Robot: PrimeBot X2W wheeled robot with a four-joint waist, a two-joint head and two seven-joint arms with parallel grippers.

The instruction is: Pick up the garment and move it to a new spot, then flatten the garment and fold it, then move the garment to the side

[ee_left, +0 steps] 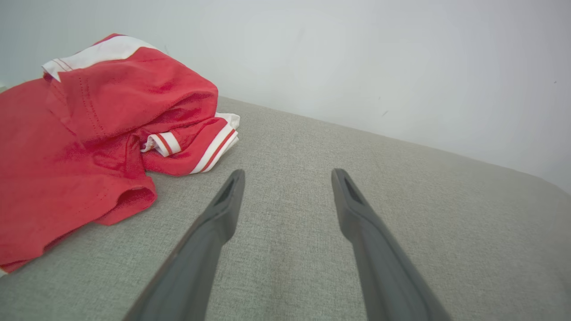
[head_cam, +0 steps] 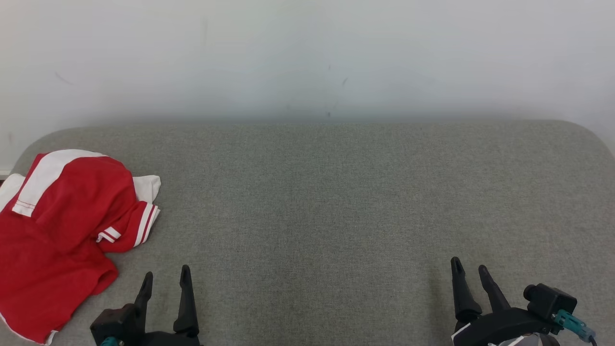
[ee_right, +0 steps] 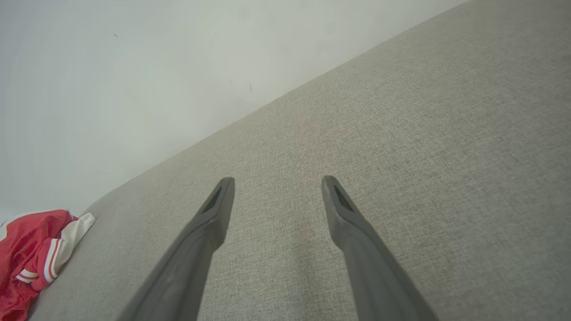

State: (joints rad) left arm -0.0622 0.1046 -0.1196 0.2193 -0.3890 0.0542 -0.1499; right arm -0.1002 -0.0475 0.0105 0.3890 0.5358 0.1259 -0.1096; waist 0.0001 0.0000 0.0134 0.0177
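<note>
The garment (head_cam: 62, 230) is a red jersey with white panels and red-white striped trim, lying crumpled at the far left of the grey surface. It also appears in the left wrist view as the garment (ee_left: 89, 133), up and left of my fingers, and small at the lower left of the right wrist view as the garment (ee_right: 31, 254). My left gripper (head_cam: 166, 276) stands open at the lower left, just right of the garment and apart from it. Far from the cloth, at the lower right, my right gripper (head_cam: 470, 269) is open with nothing between its fingers.
The grey fabric-covered surface (head_cam: 336, 202) has rounded far corners and ends at a plain pale wall (head_cam: 307, 57) behind it. Bare grey cloth stretches from the garment to the right edge.
</note>
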